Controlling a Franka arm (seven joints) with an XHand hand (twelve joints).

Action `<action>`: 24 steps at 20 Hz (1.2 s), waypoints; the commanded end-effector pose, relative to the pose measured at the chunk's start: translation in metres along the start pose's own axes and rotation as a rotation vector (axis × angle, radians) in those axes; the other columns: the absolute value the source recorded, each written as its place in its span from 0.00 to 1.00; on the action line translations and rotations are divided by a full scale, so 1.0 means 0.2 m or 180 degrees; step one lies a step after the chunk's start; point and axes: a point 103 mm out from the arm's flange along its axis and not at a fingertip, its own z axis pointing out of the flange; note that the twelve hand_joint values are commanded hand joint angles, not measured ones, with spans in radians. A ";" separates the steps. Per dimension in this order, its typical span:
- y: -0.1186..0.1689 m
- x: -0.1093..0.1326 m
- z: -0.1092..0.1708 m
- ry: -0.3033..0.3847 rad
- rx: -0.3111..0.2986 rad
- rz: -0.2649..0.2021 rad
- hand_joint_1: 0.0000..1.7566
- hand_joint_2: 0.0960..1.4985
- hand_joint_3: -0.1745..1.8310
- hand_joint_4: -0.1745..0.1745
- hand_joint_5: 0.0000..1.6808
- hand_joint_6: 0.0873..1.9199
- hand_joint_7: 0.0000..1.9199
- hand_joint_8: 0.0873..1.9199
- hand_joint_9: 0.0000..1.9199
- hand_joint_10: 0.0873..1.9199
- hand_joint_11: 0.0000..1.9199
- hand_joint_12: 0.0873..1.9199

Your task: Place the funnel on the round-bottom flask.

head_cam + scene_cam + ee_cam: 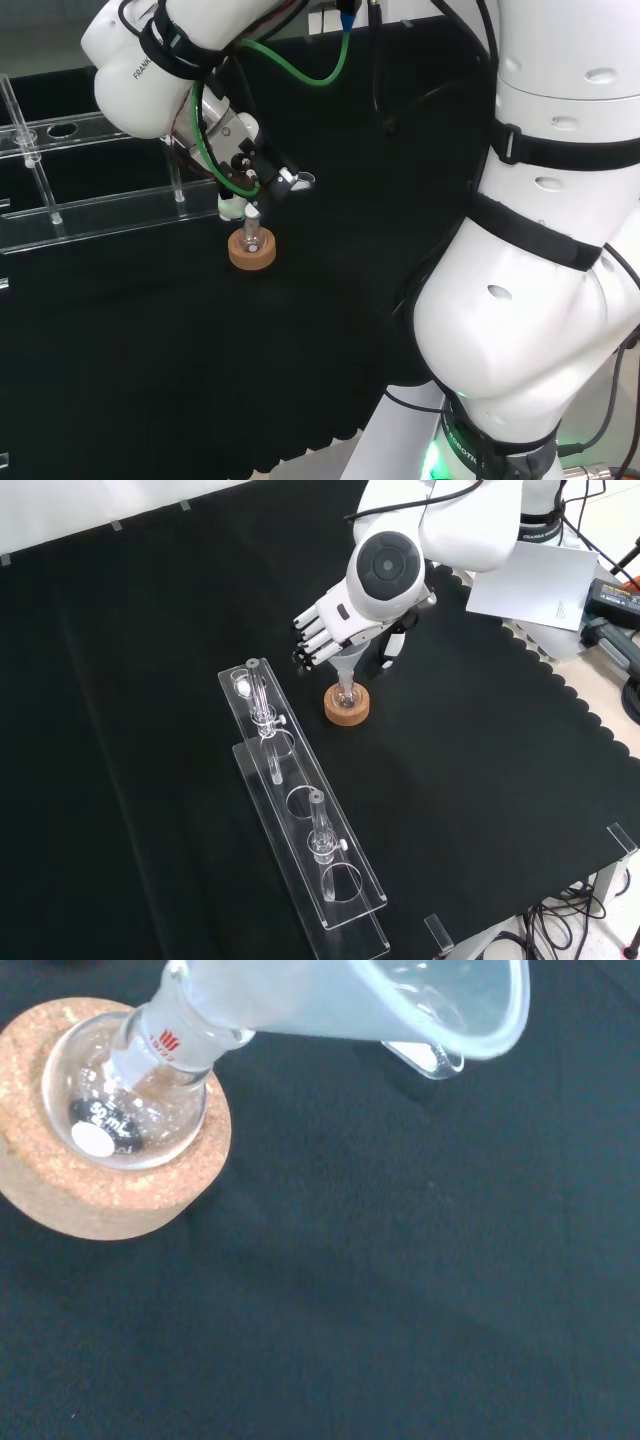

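Look at the front view: your hand (325,630) hangs just above and to the upper left of the cork ring (347,705), its fingers (308,640) curled toward the funnel (349,667). From these views you cannot tell for certain whether the fingers clamp the funnel's rim or merely lie against it. The funnel itself sits with its stem down in the neck of the round-bottom flask (125,1110); the wrist view shows you the cone leaning off to one side of the neck rather than standing straight. The flask rests in the cork ring, which stands on the black cloth of the bench (480,770).

In the head view you find the same cork ring (252,250) below the hand (240,165), near the middle of the cloth. In the front view, a clear plastic rack (300,810) lies to the left of the ring, well apart from it, with small glass pieces standing in it.
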 end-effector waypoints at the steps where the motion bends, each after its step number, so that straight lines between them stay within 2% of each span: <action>1: -0.01 0.01 -0.01 0.0050 0.0014 -0.0098 0.30 0.42 0.26 0.42 0.16 0.03 0.01 0.31 0.13 0.38 0.13 0.76; 6: -0.02 0.01 -0.02 0.0042 -0.0021 -0.0124 0.27 0.42 0.22 0.43 0.15 0.00 0.00 0.26 0.11 0.40 0.11 0.76; 13: -0.06 -0.02 -0.09 0.0133 -0.0262 -0.0117 0.26 0.43 0.21 0.43 0.15 0.00 0.00 0.26 0.10 0.40 0.11 0.76; 16: -0.08 -0.06 -0.13 0.0232 -0.0351 -0.0118 0.26 0.44 0.21 0.43 0.16 0.00 0.00 0.29 0.11 0.39 0.11 0.77; 20: -0.10 -0.16 -0.17 0.0316 -0.0396 -0.0065 0.27 0.45 0.20 0.42 0.17 0.00 0.01 0.33 0.13 0.39 0.12 0.77; 24: -0.11 -0.30 -0.20 0.0578 -0.0357 0.0003 0.27 0.46 0.19 0.42 0.18 0.00 0.04 0.34 0.15 0.38 0.12 0.76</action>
